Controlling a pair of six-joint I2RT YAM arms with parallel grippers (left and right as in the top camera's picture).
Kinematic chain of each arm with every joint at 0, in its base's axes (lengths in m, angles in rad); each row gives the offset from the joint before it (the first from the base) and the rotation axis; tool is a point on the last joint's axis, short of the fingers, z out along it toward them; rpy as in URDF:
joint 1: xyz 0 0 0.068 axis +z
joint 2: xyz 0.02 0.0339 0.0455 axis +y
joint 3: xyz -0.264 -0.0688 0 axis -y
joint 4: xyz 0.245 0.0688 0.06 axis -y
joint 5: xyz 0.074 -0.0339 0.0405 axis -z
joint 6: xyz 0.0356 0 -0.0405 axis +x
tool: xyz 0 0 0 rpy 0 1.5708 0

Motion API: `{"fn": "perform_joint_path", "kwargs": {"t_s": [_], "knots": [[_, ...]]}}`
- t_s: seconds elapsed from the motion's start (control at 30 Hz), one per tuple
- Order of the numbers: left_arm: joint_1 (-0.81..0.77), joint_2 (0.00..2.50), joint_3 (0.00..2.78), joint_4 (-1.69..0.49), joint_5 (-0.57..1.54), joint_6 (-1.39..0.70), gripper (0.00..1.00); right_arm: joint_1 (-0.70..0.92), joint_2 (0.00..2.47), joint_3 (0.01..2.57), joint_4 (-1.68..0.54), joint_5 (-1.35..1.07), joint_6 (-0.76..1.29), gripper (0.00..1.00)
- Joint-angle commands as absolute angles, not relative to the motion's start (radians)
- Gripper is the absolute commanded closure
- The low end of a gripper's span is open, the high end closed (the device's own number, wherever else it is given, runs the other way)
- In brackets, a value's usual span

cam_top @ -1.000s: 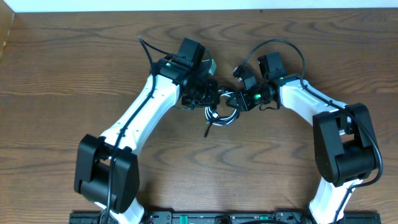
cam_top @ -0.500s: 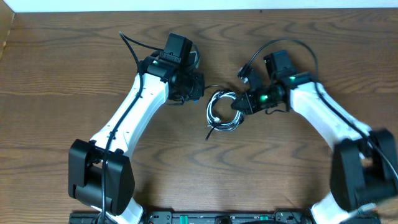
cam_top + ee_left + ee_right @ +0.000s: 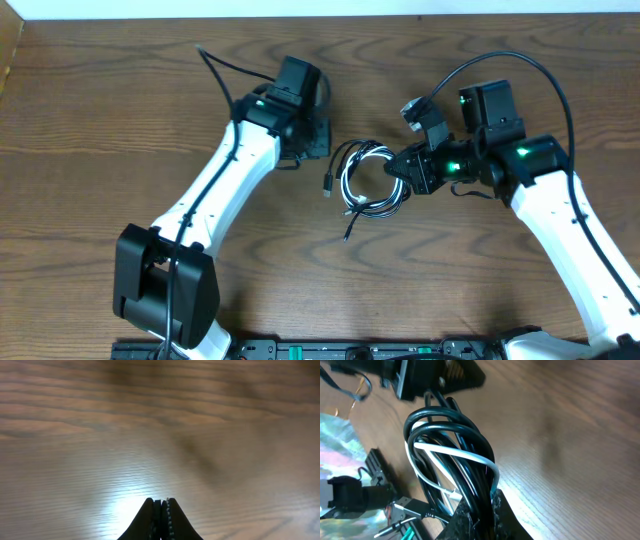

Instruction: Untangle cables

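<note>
The black cable (image 3: pixel 345 166) and the white cable (image 3: pixel 373 153) hang coiled together in one tangled loop above the table's middle. Loose black ends point left (image 3: pixel 327 184) and toward the front (image 3: pixel 348 230). My right gripper (image 3: pixel 404 172) is shut on the loop's right side. In the right wrist view its jaws (image 3: pixel 480 506) pinch several black strands (image 3: pixel 455 424), with the white cable (image 3: pixel 454 453) threaded through them and a silver plug (image 3: pixel 404 508) hanging at the left. My left gripper (image 3: pixel 312 140) is shut and empty, left of the coil and apart from it; its wrist view (image 3: pixel 160 503) shows only bare wood.
The wooden table (image 3: pixel 120 120) ends at a white strip along the far edge (image 3: pixel 300 8). Thick black arm wires (image 3: pixel 215 65) arch over the right arm (image 3: pixel 520 62) and behind the left arm. The arm bases stand at the front left (image 3: pixel 165 290) and front right.
My right gripper has lifted the coil up. The left gripper, at the coil a second ago, has drawn back to the left and stands off it.
</note>
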State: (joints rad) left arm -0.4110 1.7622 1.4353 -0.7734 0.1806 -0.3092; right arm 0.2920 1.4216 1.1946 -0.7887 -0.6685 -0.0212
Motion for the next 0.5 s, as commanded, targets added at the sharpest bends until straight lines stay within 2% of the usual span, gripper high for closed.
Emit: {"fn": "perform_joint_path", "kwargs": {"t_s": [0.0, 0.1, 0.17, 0.33, 0.47], "knots": [[-0.428, 1.732, 1.44, -0.77, 0.187, -0.292, 0.93, 0.294, 1.402, 1.197, -0.788, -0.507, 0.097, 0.99], [-0.429, 1.675, 1.474, -0.758, 0.187, -0.316, 0.92, 0.294, 1.405, 1.197, -0.788, -0.302, 0.294, 0.99], [-0.433, 1.615, 1.475, -0.741, 0.199, -0.406, 0.87, 0.296, 1.405, 1.197, -0.766, -0.206, 0.428, 0.99], [-0.469, 1.61, 1.474, -0.746, 0.28, -0.546, 0.87, 0.313, 1.405, 1.197, -0.745, -0.077, 0.564, 0.99], [-0.516, 1.644, 1.473, -0.726, 0.287, -0.645, 0.87, 0.339, 1.406, 1.197, -0.744, -0.027, 0.591, 0.99]]}}
